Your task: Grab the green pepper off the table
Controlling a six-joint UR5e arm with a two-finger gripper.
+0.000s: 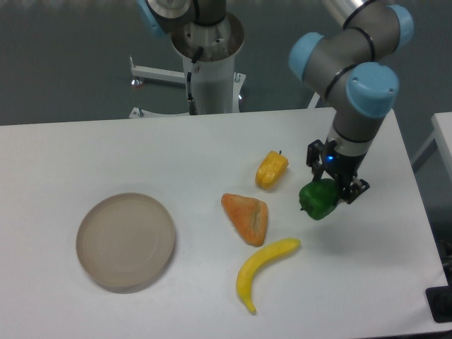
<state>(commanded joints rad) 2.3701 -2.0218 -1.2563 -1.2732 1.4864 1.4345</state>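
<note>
Green pepper (317, 199): small, glossy dk-green, lobed, held in tool (330, 189), above white matte table (85, 155).

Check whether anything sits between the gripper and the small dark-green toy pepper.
Nothing visible does. The two-finger gripper is already closed on the glossy dark-green toy pepper. The yellow-orange toy pepper sits apart on the white table.

- The gripper (330, 188) clamps the green pepper (318, 200) above the table (367, 282).
- Yellow pepper (271, 169), orange wedge (246, 217), banana (263, 271), plate (126, 241) (plate well apart).
</note>
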